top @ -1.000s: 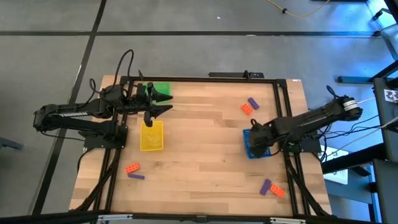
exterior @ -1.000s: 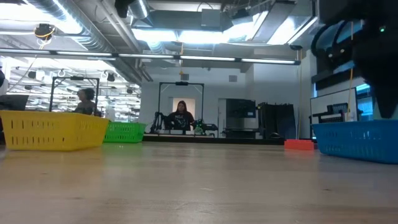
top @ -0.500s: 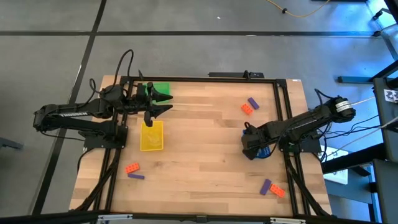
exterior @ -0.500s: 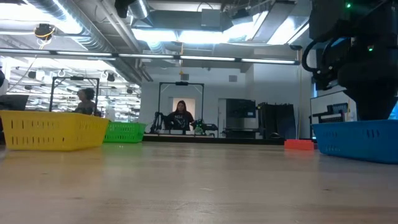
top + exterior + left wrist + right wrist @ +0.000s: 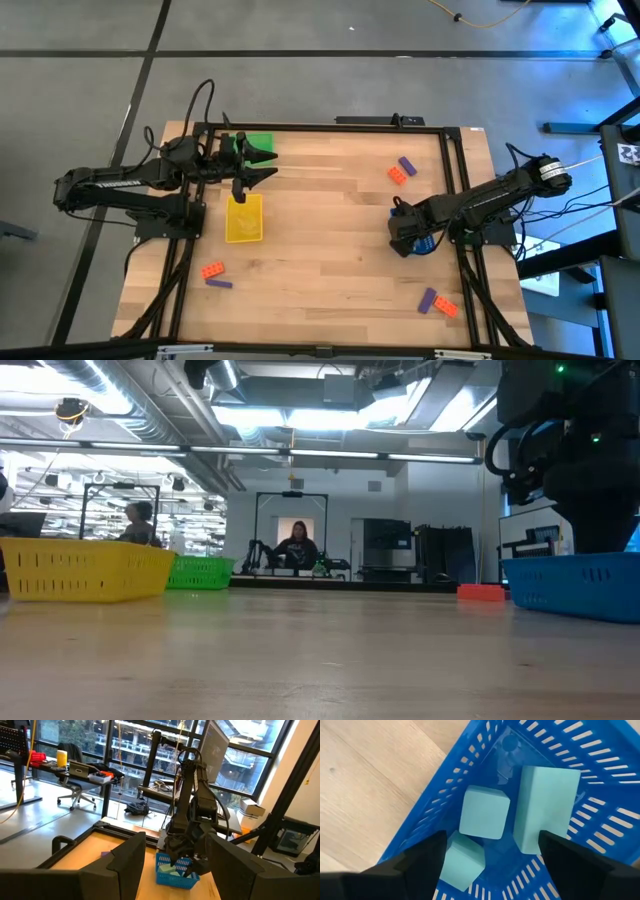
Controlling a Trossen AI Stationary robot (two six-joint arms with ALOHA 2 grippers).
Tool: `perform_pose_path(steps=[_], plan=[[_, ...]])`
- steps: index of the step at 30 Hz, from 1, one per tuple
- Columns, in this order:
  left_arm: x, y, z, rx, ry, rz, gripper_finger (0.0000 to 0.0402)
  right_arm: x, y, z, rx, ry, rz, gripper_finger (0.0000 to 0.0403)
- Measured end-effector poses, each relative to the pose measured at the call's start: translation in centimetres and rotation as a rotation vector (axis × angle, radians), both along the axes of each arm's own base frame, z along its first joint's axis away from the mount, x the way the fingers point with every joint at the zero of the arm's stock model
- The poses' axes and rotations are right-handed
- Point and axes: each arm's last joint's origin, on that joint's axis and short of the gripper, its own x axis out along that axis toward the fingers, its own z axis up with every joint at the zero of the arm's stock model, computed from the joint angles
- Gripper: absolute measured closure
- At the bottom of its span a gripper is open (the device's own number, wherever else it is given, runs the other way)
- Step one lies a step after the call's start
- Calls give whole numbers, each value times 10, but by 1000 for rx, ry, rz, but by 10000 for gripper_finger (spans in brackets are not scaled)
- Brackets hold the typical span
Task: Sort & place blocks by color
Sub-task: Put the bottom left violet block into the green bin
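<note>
Teal blocks (image 5: 484, 812) lie loose in the blue tray (image 5: 600, 767) under the right gripper (image 5: 490, 851), jaws wide and empty, colour matched; left gripper (image 5: 172, 865) waits open above the yellow tray (image 5: 244, 219).

The right gripper (image 5: 403, 236) points downward, fingers spread apart and empty. The left gripper (image 5: 262, 166) hovers level, fingers parted, arm extended sideways.

High view: overhead, straight down, whole table (image 5: 330, 220) and both arms.
Low view: tabletop height, level across the wood into the room.
Left wrist view: faces across the table toward the far blue tray (image 5: 176, 872).
Right wrist view: close, down into the same tray.
Shared: blue tray, in all four views.
</note>
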Motion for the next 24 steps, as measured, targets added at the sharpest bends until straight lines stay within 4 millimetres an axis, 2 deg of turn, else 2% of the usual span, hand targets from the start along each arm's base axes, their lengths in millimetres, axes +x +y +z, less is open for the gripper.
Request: perform_pose_path(steps=[24], plan=[[0, 0, 0, 52, 8, 24, 202, 0, 0, 0, 0, -1, -1, 85]])
